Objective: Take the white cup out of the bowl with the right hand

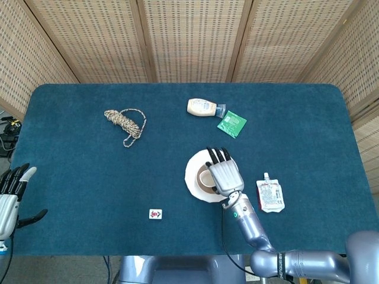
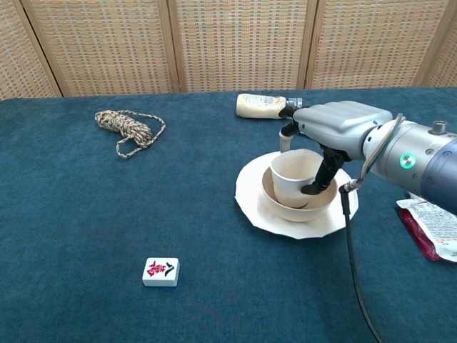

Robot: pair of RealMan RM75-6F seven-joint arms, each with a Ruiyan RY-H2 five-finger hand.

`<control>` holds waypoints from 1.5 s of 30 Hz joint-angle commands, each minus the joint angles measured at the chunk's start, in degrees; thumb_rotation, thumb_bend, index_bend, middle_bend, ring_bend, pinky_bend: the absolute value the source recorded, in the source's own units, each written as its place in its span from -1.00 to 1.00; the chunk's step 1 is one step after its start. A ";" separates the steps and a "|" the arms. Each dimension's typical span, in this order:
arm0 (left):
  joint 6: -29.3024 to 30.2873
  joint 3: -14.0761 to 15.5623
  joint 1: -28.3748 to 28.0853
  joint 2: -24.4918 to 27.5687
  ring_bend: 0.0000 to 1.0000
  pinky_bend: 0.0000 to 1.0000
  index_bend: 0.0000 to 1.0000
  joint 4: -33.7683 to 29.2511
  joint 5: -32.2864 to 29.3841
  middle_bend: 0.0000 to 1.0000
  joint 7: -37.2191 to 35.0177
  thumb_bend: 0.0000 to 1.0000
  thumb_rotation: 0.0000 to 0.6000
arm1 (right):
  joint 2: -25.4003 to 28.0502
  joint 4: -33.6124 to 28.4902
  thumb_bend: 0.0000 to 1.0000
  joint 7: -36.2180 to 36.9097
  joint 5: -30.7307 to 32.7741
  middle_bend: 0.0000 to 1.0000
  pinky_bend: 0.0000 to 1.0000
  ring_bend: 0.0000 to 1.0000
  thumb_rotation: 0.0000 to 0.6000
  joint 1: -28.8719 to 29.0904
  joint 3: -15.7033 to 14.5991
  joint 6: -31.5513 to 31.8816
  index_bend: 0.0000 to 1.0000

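Nearest to the robot, a small white tile (image 2: 161, 271) with a red mark lies flat on the blue counter (image 2: 86, 214). At the near left edge, seen only in the head view, the left hand (image 1: 10, 195) hangs beside the counter with its fingers apart and holds nothing. A little farther, on the right side, a flat pouch (image 2: 434, 230) with red print lies on the cloth. Beside it stands a white plate (image 2: 250, 200), and on the plate a bowl (image 2: 314, 211). The white cup (image 2: 293, 179) is inside the bowl and leans slightly to the left. The right hand (image 2: 334, 127) is over the cup with the palm down; its thumb (image 2: 323, 175) reaches down against the right side of the cup and the other fingers go over the far rim, but I cannot tell if the grip is really closed on it. Behind the plate lie a green packet (image 1: 231, 123) and a sauce bottle (image 2: 261, 106) on its side. Far left, a coil of rope (image 2: 127, 128) rests on the counter.
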 commanded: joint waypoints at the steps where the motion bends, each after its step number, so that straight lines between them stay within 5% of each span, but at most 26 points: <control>1: 0.24 -0.06 0.08 0.09 -1.00 -1.00 -1.00 -0.04 0.00 -1.00 -0.30 -0.95 1.00 | 0.99 -2.09 -0.20 -0.97 -0.45 -0.85 -0.82 -1.00 1.00 0.57 0.68 1.52 -0.14; 17: 0.83 0.04 0.29 0.32 -1.00 -1.00 -1.00 -0.26 0.36 -1.00 -0.51 -0.95 1.00 | 8.62 -7.95 -0.23 -1.45 -1.90 -0.85 -0.82 -1.00 1.00 0.23 5.74 9.68 -0.15; 34: 1.32 0.41 0.49 0.14 -1.00 -1.00 -1.00 -0.80 1.21 -1.00 0.94 -0.95 1.00 | 8.26 13.44 -0.25 12.91 2.36 -0.86 -0.82 -1.00 1.00 -6.25 0.33 1.98 -0.15; 45: 1.72 0.54 0.68 0.28 -1.00 -1.00 -1.00 -1.01 1.58 -1.00 1.04 -0.95 1.00 | 6.39 17.96 -0.29 15.01 1.90 -0.88 -0.82 -1.00 1.00 -7.17 -1.05 -0.36 -0.19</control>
